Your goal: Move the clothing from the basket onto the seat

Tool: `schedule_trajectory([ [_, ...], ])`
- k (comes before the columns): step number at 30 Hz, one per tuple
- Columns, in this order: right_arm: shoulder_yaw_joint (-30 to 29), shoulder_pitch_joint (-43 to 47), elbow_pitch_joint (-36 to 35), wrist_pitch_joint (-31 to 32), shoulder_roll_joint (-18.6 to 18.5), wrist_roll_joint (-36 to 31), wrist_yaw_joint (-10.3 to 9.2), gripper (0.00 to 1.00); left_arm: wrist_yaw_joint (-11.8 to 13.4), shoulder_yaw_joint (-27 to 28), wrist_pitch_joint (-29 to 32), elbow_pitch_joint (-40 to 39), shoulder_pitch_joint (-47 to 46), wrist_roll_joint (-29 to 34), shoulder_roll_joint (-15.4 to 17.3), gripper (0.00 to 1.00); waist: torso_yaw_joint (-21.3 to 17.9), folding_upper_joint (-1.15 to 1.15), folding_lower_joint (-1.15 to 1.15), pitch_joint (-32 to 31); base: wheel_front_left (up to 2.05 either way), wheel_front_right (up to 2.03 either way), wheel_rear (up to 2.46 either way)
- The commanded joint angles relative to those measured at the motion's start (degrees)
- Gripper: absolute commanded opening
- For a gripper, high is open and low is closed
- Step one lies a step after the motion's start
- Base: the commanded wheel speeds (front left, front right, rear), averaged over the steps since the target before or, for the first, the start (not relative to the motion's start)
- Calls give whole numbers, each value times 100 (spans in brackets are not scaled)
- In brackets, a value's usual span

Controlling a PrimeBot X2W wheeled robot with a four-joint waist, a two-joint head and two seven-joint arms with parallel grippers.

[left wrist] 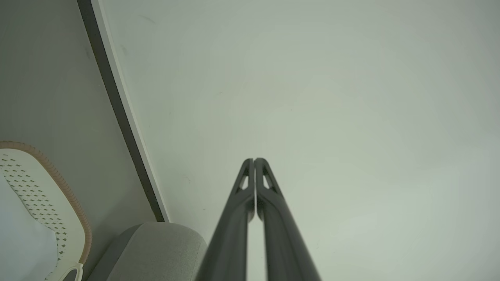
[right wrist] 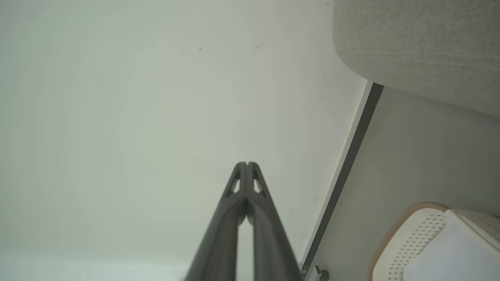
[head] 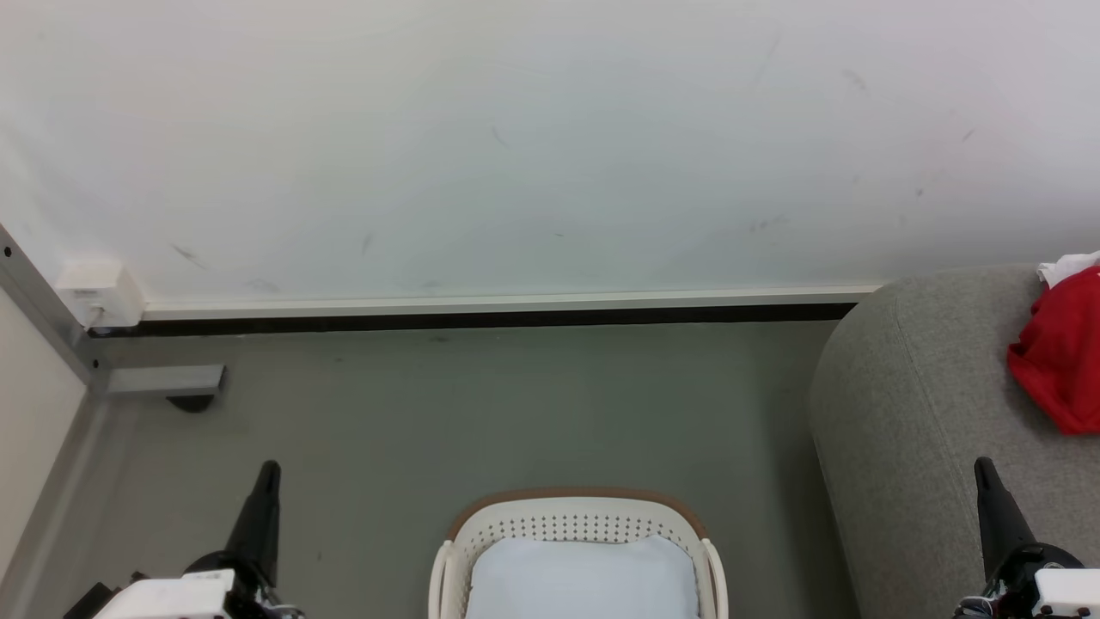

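Note:
The red clothing (head: 1061, 354) with a white part lies bunched on the grey seat (head: 911, 413) at the right edge of the head view. The cream basket (head: 576, 526) with a brown rim stands on the floor at the bottom centre, with a pale white lining or cloth inside. My left gripper (head: 269, 470) points up at the lower left, shut and holding nothing. My right gripper (head: 982, 465) rises at the lower right over the seat's front, also shut and bare. In the wrist views both grippers (left wrist: 254, 160) (right wrist: 247, 164) show fingertips pressed together against the white wall.
A white wall (head: 516, 146) with a dark baseboard (head: 481, 320) runs across behind the basket. A grey metal frame with a white box (head: 99, 292) stands at the left. Grey floor (head: 481, 413) lies between the wall, the basket and the seat.

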Motion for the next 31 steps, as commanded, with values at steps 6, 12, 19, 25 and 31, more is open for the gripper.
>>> schedule_trajectory([
  [6,-23,-72,-27,17,-43,2,-12,0,-27,12,22,-22,-47,-81,42,0,0,0,0,0,0,0,0],
  [12,-23,-73,-27,17,-43,3,-12,0,-27,11,22,-22,-47,-81,41,0,0,0,0,0,0,0,0],
  [19,-23,-73,-27,17,-43,3,-12,0,-27,11,22,-22,-47,-81,41,0,0,0,0,0,0,0,0],
  [25,-22,-73,-27,17,-42,3,-12,0,-27,11,22,-22,-47,-81,41,0,0,0,0,0,0,0,0],
  [31,-22,-73,-27,16,-42,3,-12,0,-27,11,22,-22,-47,-82,41,0,0,0,0,0,0,0,0],
])
